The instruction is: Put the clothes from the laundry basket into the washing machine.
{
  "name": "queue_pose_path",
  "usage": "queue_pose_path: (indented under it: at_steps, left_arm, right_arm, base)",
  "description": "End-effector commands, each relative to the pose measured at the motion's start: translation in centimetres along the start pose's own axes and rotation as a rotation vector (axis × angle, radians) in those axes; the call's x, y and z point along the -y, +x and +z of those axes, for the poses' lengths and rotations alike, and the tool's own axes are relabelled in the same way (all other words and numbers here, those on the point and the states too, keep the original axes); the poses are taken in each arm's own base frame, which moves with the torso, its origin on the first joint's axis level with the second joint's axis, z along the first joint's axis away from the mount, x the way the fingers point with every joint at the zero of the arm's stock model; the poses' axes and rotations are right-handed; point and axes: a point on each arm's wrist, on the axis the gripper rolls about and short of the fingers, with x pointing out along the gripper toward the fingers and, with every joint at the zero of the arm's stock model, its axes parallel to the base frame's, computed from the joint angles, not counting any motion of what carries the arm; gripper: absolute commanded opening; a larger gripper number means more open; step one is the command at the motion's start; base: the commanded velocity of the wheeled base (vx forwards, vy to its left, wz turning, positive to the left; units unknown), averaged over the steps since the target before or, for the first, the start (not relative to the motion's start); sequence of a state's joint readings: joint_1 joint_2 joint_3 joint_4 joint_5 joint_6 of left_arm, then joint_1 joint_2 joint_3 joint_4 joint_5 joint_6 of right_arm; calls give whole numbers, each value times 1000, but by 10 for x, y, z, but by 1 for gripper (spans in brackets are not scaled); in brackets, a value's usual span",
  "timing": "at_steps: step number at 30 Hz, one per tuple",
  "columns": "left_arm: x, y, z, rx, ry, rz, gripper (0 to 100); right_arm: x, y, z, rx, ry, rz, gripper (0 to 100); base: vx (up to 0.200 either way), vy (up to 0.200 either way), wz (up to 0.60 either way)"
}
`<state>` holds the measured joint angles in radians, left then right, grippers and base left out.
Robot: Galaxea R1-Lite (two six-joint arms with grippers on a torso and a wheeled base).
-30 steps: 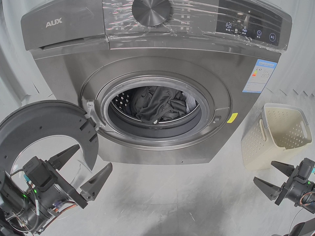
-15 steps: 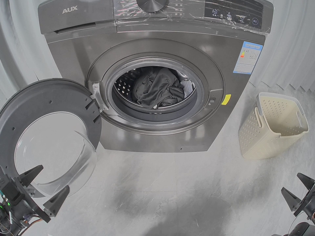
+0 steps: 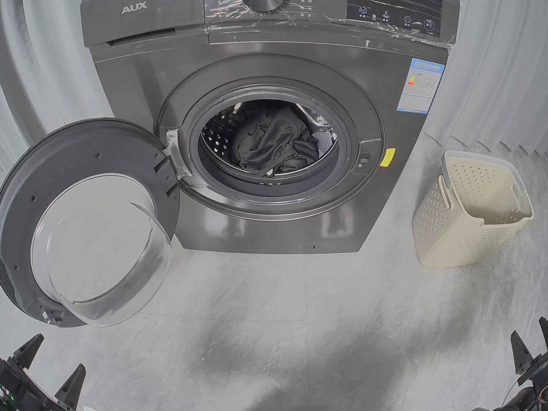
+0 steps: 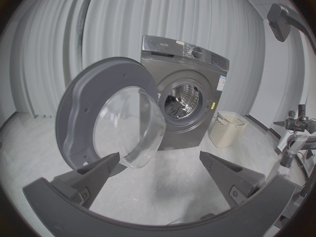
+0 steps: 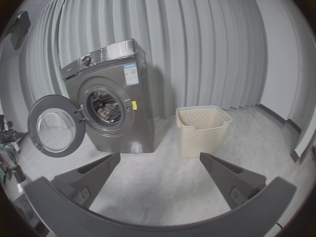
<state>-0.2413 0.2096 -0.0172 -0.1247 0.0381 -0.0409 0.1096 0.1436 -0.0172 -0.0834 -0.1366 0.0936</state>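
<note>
1. Location of the load: the clothes [image 3: 273,141], a dark crumpled bundle, lie inside the drum of the washing machine [image 3: 142,87], heaped toward the front lip of the opening. The door [image 3: 74,149] stands swung wide open on the robot's left.
2. The laundry basket [image 3: 456,229] stands upright on the floor [image 3: 297,315] to the right of the machine, near it but not touching.
3. The left gripper [image 3: 52,363] sits low and well back from the door, its fingers spread and holding nothing. The right gripper [image 3: 531,346] sits well short of the basket, its fingers likewise released.
4. Handling estimate: the fabric looks light, soft and limp.
   - It should drape and trail when lifted and may catch on the door seal.
   - Take hold of a raised, bunched fold, not a flat layer.
   - Pinch deep enough that the cloth does not slip out.
5. View differences:
   - The right wrist view looks over the basket's front rim and shows bare perforated inner walls; the head view gives mostly its outer side.
   - The left wrist view shows the door's bulging inner glass and the ribbed drum back.
   - The head view gives the clearest look at the folds of the bundle.
</note>
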Motion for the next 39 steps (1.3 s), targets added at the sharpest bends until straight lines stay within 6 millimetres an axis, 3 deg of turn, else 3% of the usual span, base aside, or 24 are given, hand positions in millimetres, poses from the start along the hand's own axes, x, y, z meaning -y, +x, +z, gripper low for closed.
queue_pose_path:
  at_steps: [1, 9, 12, 18, 25, 39]
  left_arm:
    - [1, -10, -11, 61, 0, 120, 100]
    - [1, -12, -13, 89, 4, 328, 100]
    - [6, -16, -15, 139, 35, 183, 100]
    - [3, -16, -17, 119, -7, 274, 100]
    - [4, -16, -19, 99, -19, 253, 100]
    - [4, -16, -20, 97, -21, 251, 100]
  right_arm:
    - [-3, -11, -16, 52, -44, 21, 100]
    - [-3, -10, -16, 45, -44, 18, 100]
    - [-3, -10, -16, 35, -59, 23, 100]
    - [-3, -10, -17, 37, -73, 29, 100]
    - [-3, -11, -17, 38, -73, 31, 100]
    - [-3, -11, -17, 38, -73, 31, 100]
  base:
    - [0, 0, 0]
    - [0, 0, 0]
    - [0, 0, 0]
    - [0, 0, 0]
    - [0, 0, 0]
    - [0, 200, 0]
